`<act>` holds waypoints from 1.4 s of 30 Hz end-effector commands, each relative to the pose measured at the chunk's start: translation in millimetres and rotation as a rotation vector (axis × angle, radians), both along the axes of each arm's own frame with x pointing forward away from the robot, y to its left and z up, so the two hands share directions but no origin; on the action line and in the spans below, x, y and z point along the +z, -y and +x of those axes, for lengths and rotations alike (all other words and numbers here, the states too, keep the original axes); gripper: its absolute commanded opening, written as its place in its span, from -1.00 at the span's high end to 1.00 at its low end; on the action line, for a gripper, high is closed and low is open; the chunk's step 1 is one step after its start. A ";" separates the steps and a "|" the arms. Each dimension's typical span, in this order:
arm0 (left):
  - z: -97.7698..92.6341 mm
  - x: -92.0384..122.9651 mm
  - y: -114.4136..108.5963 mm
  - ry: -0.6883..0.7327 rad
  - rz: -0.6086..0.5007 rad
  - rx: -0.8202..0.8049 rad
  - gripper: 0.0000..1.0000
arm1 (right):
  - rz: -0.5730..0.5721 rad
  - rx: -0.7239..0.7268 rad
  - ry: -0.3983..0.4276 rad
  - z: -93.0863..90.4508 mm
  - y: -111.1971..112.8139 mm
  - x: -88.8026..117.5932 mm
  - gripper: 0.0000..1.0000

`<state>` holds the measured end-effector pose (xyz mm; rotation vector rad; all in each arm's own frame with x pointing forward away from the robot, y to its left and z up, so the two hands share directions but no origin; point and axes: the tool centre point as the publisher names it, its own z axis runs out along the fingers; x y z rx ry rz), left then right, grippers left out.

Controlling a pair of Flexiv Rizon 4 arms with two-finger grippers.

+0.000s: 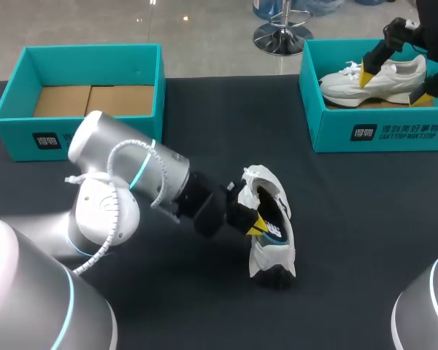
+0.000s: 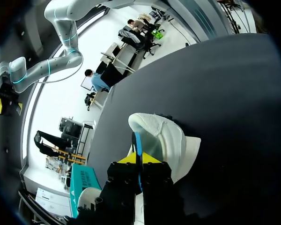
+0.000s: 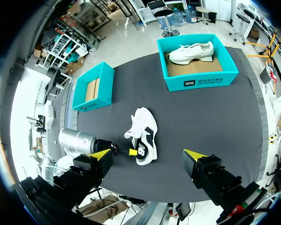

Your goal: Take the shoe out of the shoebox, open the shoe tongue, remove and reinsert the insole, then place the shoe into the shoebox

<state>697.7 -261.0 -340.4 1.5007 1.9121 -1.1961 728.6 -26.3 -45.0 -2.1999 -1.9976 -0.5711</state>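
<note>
A white shoe (image 1: 271, 240) with dark trim lies near the middle of the dark counter (image 1: 350, 219), well apart from both teal boxes. Its long axis runs from the far side of the counter toward the robot, with its opening turned toward the left arm. I cannot tell for sure which end is the toe. The left claw (image 1: 257, 224) comes in from the side at the shoe's opening. Its yellow-tipped fingers are pressed nearly together, pinching a thin blue-edged part of the shoe between them. The right claw (image 3: 147, 157) hangs high above the counter with its fingers spread wide, holding nothing. A second white shoe (image 1: 343, 87) lies lengthwise inside the shoebox on the right (image 1: 379, 135). The shoebox on the left (image 1: 18, 135) shows only its cardboard floor.
</note>
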 end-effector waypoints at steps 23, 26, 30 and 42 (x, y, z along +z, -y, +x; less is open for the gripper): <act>7.5 -1.9 -6.3 0.013 0.037 0.024 -1.00 | -0.002 0.000 -0.005 2.4 -0.9 0.5 -1.00; 7.9 3.2 -5.5 0.011 0.026 0.026 -1.00 | -0.002 0.000 -0.005 2.4 -0.9 0.5 -1.00; 5.9 14.7 -3.0 -0.013 0.011 0.021 -1.00 | -0.002 0.000 -0.005 2.4 -0.9 0.5 -1.00; -10.1 35.8 -20.3 -0.301 0.395 0.039 -1.00 | -0.002 0.000 -0.005 2.4 -0.9 0.5 -1.00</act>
